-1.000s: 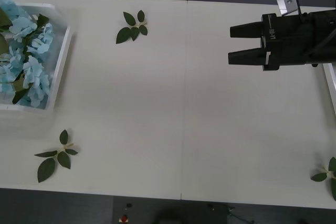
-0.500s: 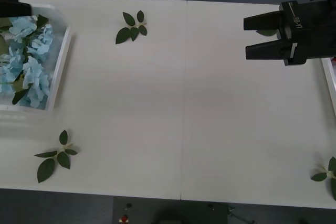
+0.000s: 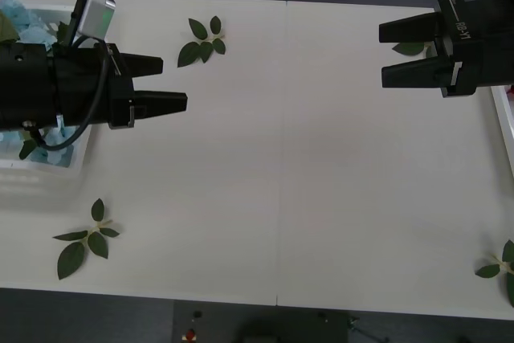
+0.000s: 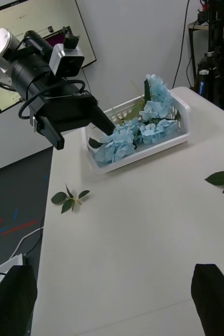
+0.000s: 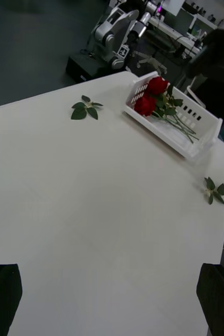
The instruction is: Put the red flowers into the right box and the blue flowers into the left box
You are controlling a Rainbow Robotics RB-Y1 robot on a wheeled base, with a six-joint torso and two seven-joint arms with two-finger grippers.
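Left arm covers most of the left box [image 3: 71, 168] in front view, only rim + a bit of the blue flowers [image 3: 24, 22] peeking out, count can't be told. Right box [image 3: 503, 122] cut off at the edge, just a white strip. Leaf sprig [image 3: 502, 267] bottom right also clipped by the edge. Another leaf [image 3: 411, 48] half hidden between the right gripper [image 3: 382, 55] fingers. Red flowers [image 5: 151, 97] in left wrist view overlap, hard to separate the blooms.
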